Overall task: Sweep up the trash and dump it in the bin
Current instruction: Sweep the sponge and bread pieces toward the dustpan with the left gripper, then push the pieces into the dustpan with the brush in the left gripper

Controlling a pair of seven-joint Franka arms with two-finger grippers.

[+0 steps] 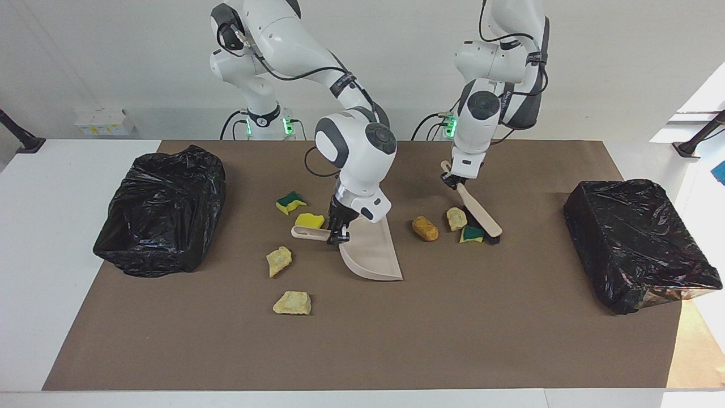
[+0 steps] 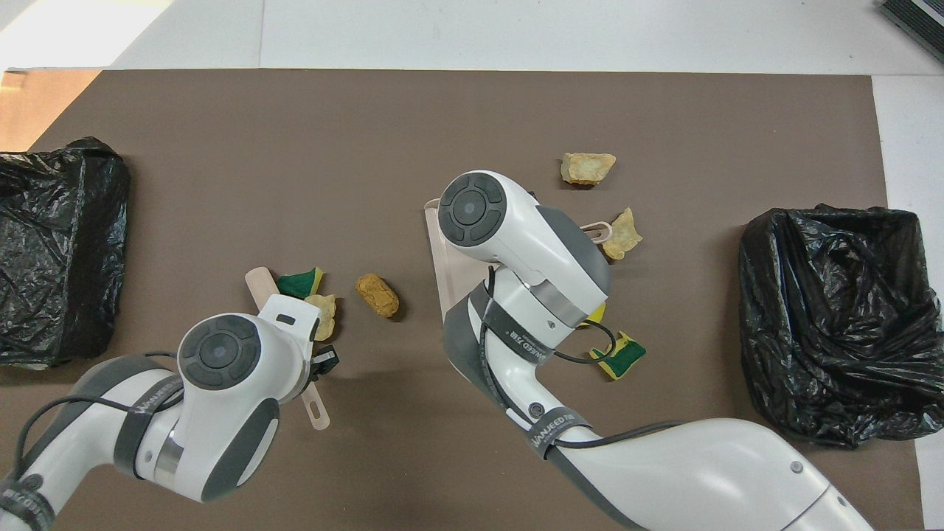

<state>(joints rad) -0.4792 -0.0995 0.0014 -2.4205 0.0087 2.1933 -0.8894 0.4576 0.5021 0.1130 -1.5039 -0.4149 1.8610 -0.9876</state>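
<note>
My right gripper [image 1: 338, 228] is shut on the handle of the beige dustpan [image 1: 371, 255], which is tilted with its mouth toward an orange-brown lump [image 1: 425, 228]. My left gripper [image 1: 453, 180] is shut on the beige hand brush [image 1: 478, 211]. The brush's bristle end rests against a pale foam chunk [image 1: 456, 218] and a green sponge piece [image 1: 470, 233] beside the lump. More trash lies at the dustpan's handle end: two sponge pieces [image 1: 290, 201] [image 1: 310, 220] and two foam chunks [image 1: 278, 260] [image 1: 292, 303]. In the overhead view the right arm hides its gripper and most of the dustpan [image 2: 441, 273].
Black-bag-lined bins stand at both ends of the brown mat, one at the right arm's end [image 1: 161, 232] and one at the left arm's end [image 1: 637, 243]. The mat's part farthest from the robots is bare.
</note>
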